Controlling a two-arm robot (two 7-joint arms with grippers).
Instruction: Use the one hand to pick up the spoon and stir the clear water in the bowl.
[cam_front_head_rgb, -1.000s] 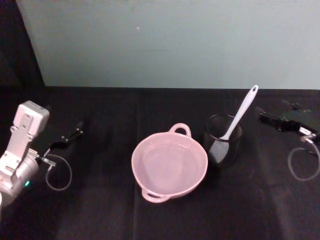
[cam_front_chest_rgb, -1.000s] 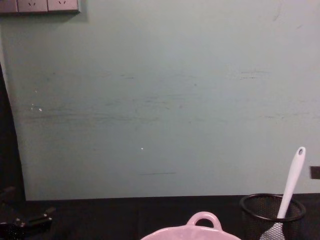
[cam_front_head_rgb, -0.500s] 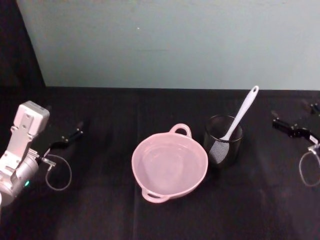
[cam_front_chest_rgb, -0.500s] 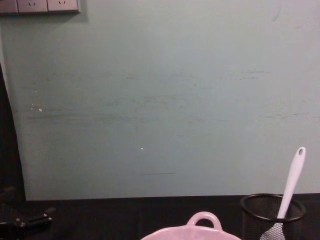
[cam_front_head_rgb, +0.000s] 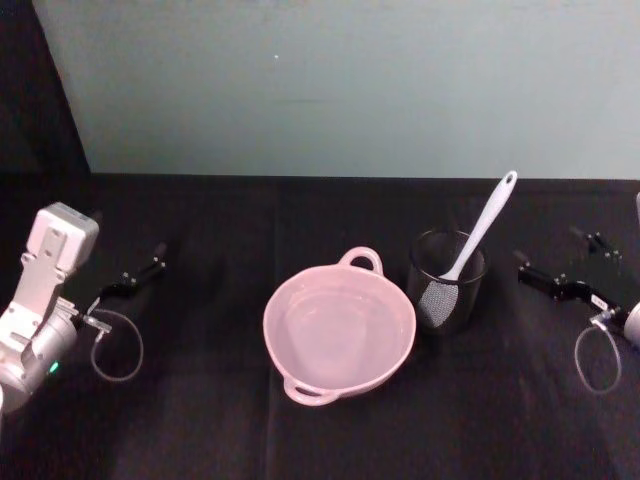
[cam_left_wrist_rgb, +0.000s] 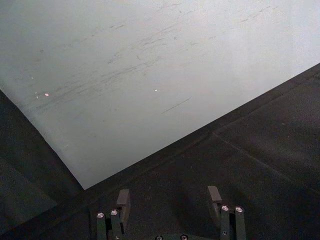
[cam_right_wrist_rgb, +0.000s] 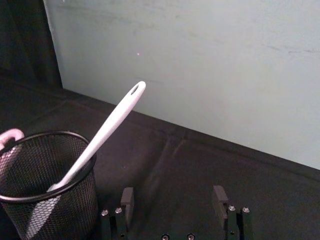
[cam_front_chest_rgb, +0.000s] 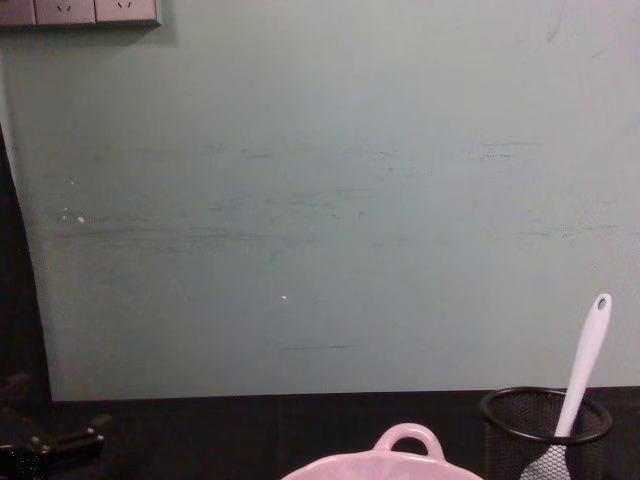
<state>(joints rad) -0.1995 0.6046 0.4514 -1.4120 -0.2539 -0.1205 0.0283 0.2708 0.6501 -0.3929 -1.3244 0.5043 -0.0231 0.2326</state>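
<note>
Leaning in mesh cup (cam_front_head_rgb: 446, 280), spoon (cam_front_head_rgb: 480, 229), handle up-right, head down.

The head view looks steeply down on the black table (cam_front_head_rgb: 200, 420), taking in the pink bowl (cam_front_head_rgb: 339, 330), the mesh cup (cam_front_head_rgb: 446, 280) and the wall's foot. The chest view sits lower, facing the wall (cam_front_chest_rgb: 320, 200) level-on (just the bowl's far rim, the cup and the spoon (cam_front_chest_rgb: 583, 365) show along its lower edge). The right wrist view, near the table, shares the cup and spoon close up; the left wrist view faces wall and cloth.
</note>
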